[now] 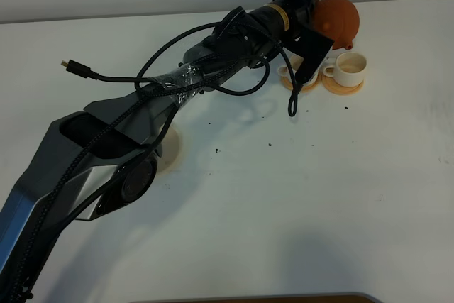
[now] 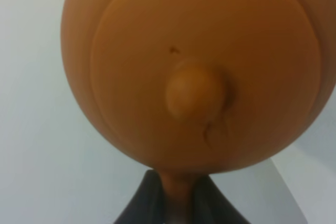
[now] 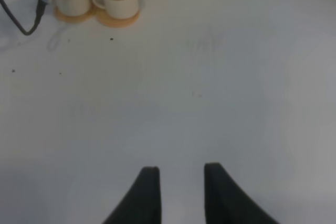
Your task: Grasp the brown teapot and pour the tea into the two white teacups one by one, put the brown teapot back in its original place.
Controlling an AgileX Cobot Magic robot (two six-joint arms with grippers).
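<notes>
Two black fingers of the left gripper (image 2: 178,184) are clamped tight on the straight side handle of the round, squat, reddish-brown clay teapot (image 1: 339,19), and the left wrist view shows the handle pinched narrowly between them. From that camera the teapot sits directly ahead of the fingertips and fills nearly the whole picture, its knobbed lid (image 2: 195,95) turned toward the lens. In the high view the left arm reaches across the middle of the white table (image 1: 319,196) to its far right part. There the teapot hangs at the gripper's end, just behind the two small white teacups (image 1: 352,67), with its short spout on the side toward them. The pot is clear of the table. Each teacup stands on a small round orange-tan coaster (image 1: 345,90), and the two coasters touch side by side. One cup is partly hidden by the gripper; the other shows a cream inside. The large round flat pale tan coaster (image 1: 173,148) lies well apart from the teapot, half covered by the arm. The right gripper (image 3: 181,167) hovers over bare table, its fingers drawn almost together on nothing.
</notes>
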